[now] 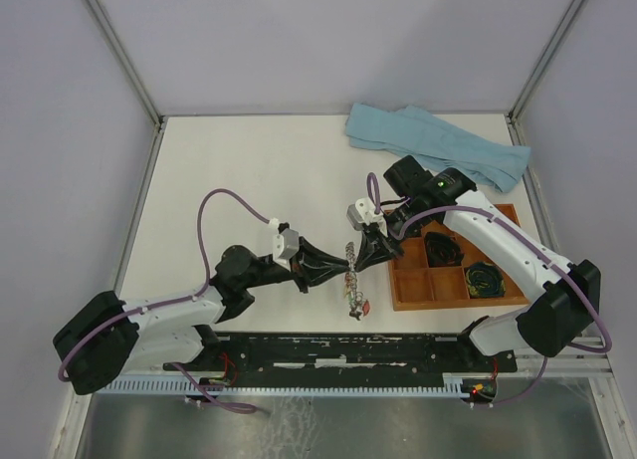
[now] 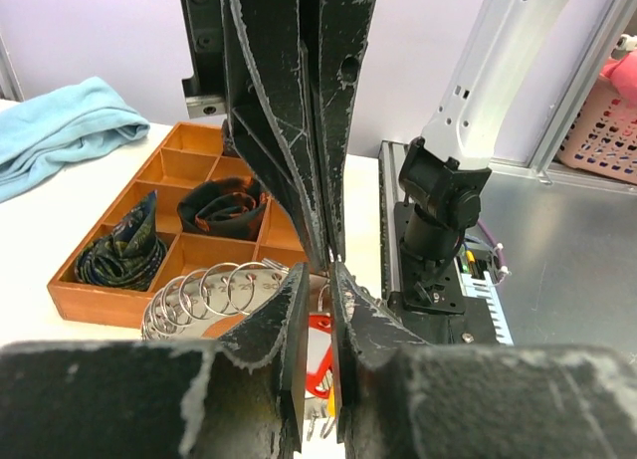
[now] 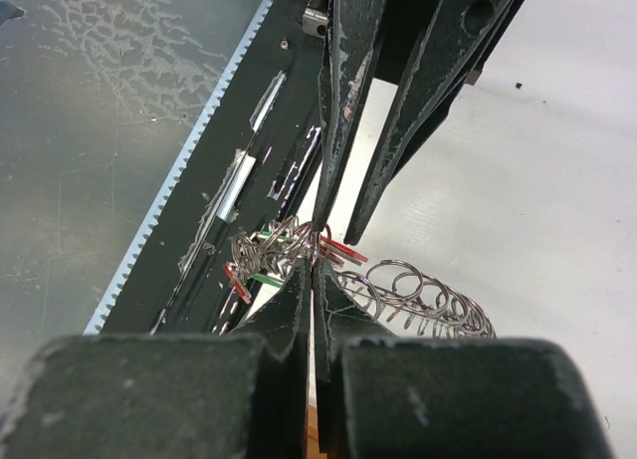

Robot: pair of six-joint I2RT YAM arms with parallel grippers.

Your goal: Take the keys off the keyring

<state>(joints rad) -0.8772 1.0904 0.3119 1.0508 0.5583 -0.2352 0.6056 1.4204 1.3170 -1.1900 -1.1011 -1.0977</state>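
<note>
- Two dark coiled bundles (image 1: 441,248) are sitting in separate compartments of the wooden tray (image 1: 453,304), which is resting on the right of the white surface (image 1: 259,170).
- The keyring (image 1: 351,277) is hanging between both tools just left of the tray, with the keys (image 1: 360,306) dangling at its near end.
- The right tool (image 1: 360,257) is pinching the keyring's wire, its jaws pressed together.
- The left tool (image 1: 342,270) is showing only a narrow slit between its jaws; whether it is gripping anything cannot be told.
- The left wrist view alone is showing the ring's loops (image 2: 214,292) just beside the tray's wall and a red key (image 2: 317,354) behind the slit.
- The right wrist view alone is showing a green key (image 3: 264,278).
</note>
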